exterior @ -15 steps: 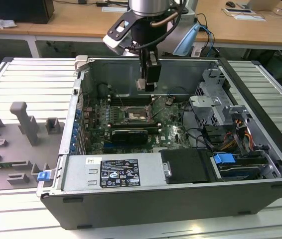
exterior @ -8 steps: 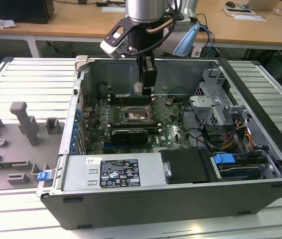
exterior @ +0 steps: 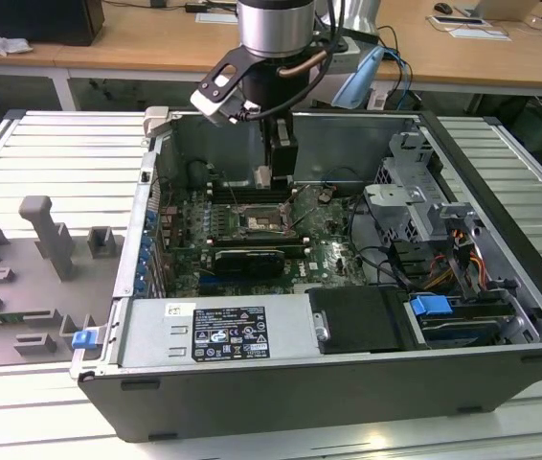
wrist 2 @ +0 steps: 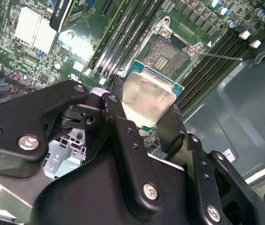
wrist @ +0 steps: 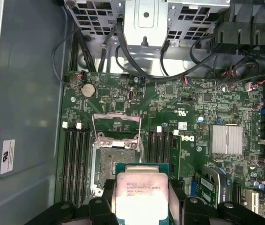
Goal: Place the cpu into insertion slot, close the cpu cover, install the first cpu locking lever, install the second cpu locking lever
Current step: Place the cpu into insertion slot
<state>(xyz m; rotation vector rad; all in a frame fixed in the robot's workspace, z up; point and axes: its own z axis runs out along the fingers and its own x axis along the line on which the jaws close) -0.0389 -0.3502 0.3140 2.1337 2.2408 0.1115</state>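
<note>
Your gripper (wrist 2: 146, 110) is clamped on the chip (wrist 2: 149, 93), a finger on each of two opposite edges, with the chip's pale metal face showing in both wrist views. The chip hangs in the air near the socket (wrist: 116, 164), apart from it and not seated. The socket's dark centre lies bare between the memory slots (wrist: 76, 159). Its cover frame (wrist: 117, 124) stands swung open at the edge away from your gripper. In the exterior view the arm reaches down into the open computer case (exterior: 348, 393).
</note>
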